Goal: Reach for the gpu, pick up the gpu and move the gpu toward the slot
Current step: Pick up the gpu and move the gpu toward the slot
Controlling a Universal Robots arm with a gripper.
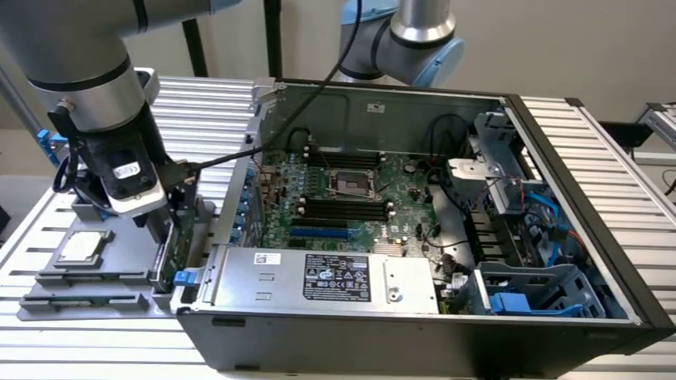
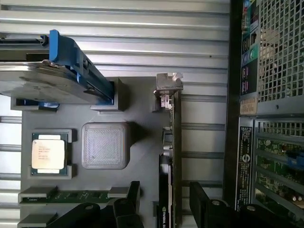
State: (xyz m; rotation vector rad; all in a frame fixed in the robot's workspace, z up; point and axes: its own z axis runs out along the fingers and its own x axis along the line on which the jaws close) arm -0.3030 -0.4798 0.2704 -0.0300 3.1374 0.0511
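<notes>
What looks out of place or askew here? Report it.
Nothing stands out. The gpu stands upright on edge in the grey holder, the open gripper straddles it, and the silver chip sits square in its pocket.

A big open computer box (image 1: 401, 344) sits on a ribbed metal table (image 1: 591, 142). Beside it, a gray tray (image 2: 142, 156) holds a small square chip (image 2: 48, 154).
</notes>
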